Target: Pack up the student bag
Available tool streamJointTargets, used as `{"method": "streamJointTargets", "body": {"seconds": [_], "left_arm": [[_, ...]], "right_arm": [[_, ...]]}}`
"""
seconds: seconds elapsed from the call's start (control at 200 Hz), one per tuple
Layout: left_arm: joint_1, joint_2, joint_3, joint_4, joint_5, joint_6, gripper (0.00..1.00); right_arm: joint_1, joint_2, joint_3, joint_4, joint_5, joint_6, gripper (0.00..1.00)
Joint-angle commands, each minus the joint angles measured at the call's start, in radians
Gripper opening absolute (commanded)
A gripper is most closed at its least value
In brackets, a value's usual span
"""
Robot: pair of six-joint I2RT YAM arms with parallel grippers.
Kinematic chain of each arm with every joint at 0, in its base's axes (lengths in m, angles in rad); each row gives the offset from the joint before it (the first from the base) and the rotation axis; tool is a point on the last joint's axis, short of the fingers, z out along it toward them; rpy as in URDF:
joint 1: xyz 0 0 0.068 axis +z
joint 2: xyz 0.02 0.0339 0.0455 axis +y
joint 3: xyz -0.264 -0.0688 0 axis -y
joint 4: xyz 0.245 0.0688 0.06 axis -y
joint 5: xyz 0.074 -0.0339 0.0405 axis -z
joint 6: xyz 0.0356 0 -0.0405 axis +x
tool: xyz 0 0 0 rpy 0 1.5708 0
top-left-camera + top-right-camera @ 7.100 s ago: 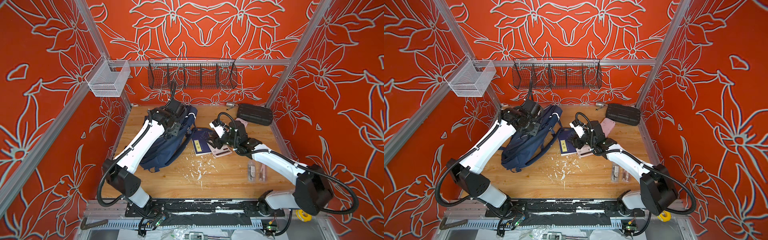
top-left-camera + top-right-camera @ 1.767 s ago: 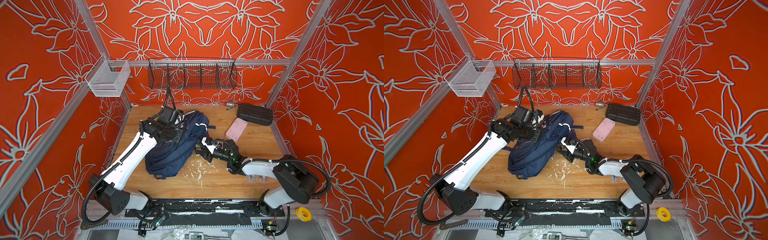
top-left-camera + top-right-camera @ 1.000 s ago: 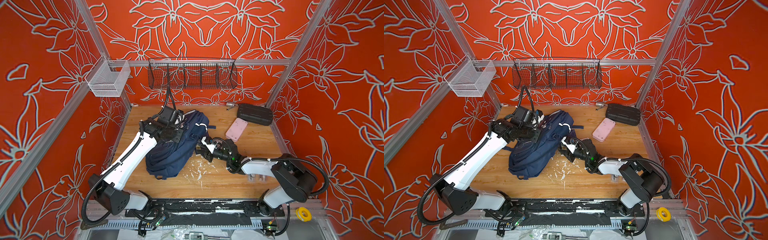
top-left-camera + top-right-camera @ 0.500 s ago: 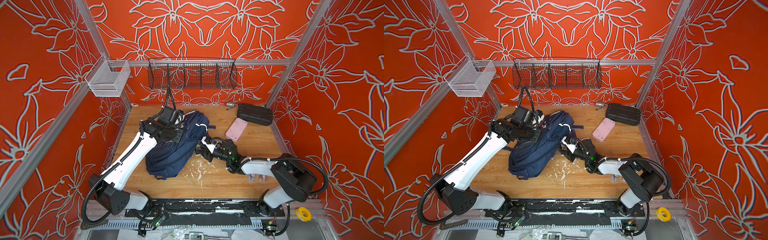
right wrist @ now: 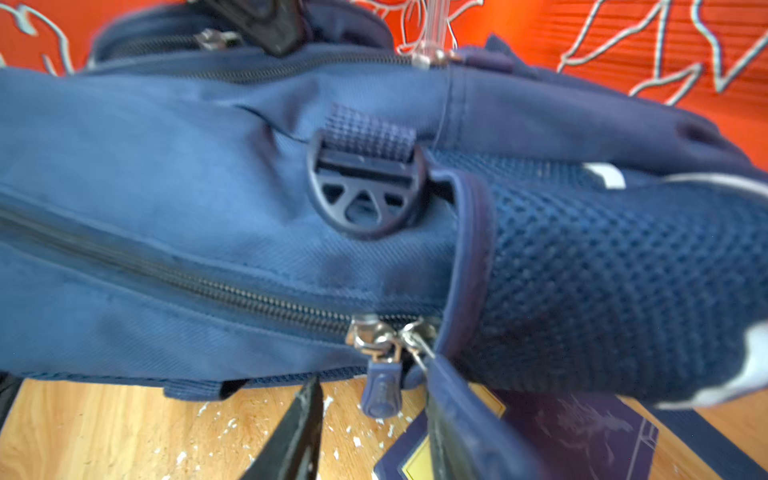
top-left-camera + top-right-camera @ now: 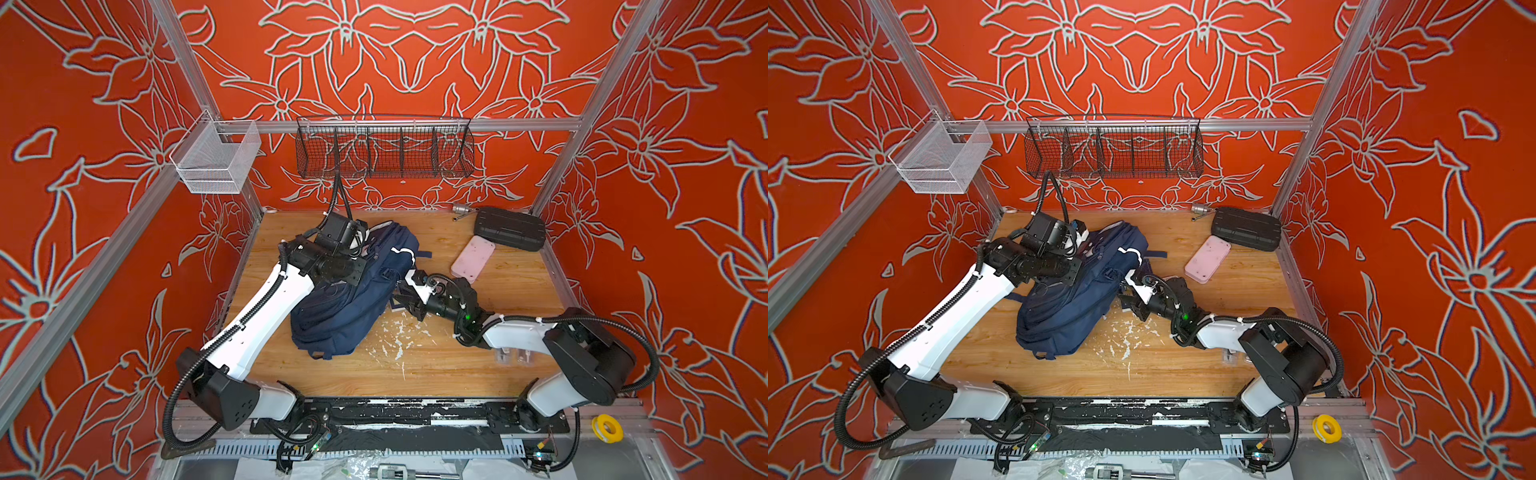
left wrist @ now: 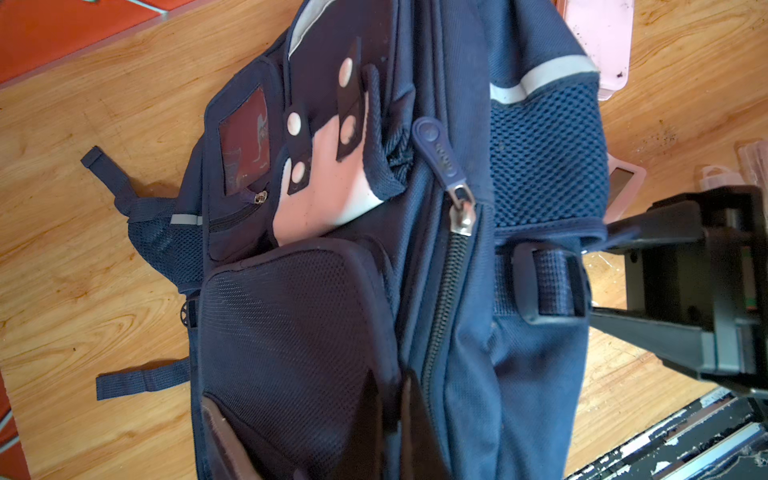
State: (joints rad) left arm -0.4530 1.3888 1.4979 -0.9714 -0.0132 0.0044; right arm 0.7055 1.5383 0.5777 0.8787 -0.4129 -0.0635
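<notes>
right gripper (image 5: 374, 419): jaws spread, down low at the bag's side. One rubbery navy zip pull (image 5: 380, 395) hangs in the gap, not pinched. The second pull (image 5: 461, 415) lies against one finger (image 5: 438, 453). 2 metal sliders (image 5: 365, 336) meet at the end of a coil zip, right by the mesh side pocket (image 5: 602, 291). Above them is 1 round black plastic buckle (image 5: 365, 195) on ribbed webbing.

left gripper (image 7: 392, 386): pressed together, pinching a fold of bag fabric beside a coil zip.

right arm (image 6: 515, 332) lies nearly flat along the surface (image 6: 457, 374), reaching in toward the bag. left arm (image 6: 266, 316) slopes up from its base, wrist bent down over the bag's far end.

student bag (image 6: 349, 307): left of centre on the wood-grain surface, slumped. It's navy woven fabric with pale reflective strips and a pale patch.

1 navy booklet (image 5: 582, 432) with a yellow mark is tucked under the bag's edge. White flakes (image 6: 395, 336) are scattered just in front.

Far right corner: 1 flat pink case (image 6: 473, 262) with rounded corners, just beside 1 black ribbed hard case (image 6: 509, 228).

Back: 1 black wire basket (image 6: 384, 149). 1 white mesh basket (image 6: 216, 162) on the left rail.
</notes>
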Motion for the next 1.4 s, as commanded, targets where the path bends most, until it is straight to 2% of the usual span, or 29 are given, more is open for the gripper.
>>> {"method": "streamJointTargets", "body": {"seconds": [0.0,0.19,0.33,0.656,0.931,1.051,1.191,1.341,1.391], "left_arm": [[-0.012,-0.025,0.046,0.083,0.01,0.02,0.0],[-0.012,-0.029,0.035,0.086,0.007,0.017,0.0],[-0.013,-0.029,0.032,0.095,-0.001,0.013,0.0],[-0.012,0.008,0.09,0.097,-0.039,-0.049,0.0],[-0.013,0.029,0.105,0.162,-0.06,-0.178,0.0],[-0.013,0.043,0.099,0.174,-0.087,-0.202,0.0],[-0.013,0.054,0.09,0.184,-0.117,-0.211,0.0],[-0.012,0.066,0.099,0.193,-0.136,-0.227,0.0],[-0.012,0.066,0.106,0.186,-0.139,-0.236,0.0]], "right_arm": [[-0.005,-0.002,0.027,0.073,-0.062,0.017,0.37],[-0.005,0.011,0.022,0.11,-0.043,0.045,0.24],[-0.004,0.015,0.023,0.117,-0.076,0.068,0.16],[0.0,0.051,0.007,0.18,-0.158,0.144,0.06],[0.047,0.054,0.004,0.197,-0.173,0.153,0.05],[0.084,0.034,0.026,0.132,-0.165,0.121,0.05],[0.102,0.025,0.013,0.161,-0.162,0.145,0.05],[0.114,0.016,0.026,0.108,-0.147,0.159,0.11],[0.113,0.009,0.02,0.105,-0.099,0.152,0.22]]}}
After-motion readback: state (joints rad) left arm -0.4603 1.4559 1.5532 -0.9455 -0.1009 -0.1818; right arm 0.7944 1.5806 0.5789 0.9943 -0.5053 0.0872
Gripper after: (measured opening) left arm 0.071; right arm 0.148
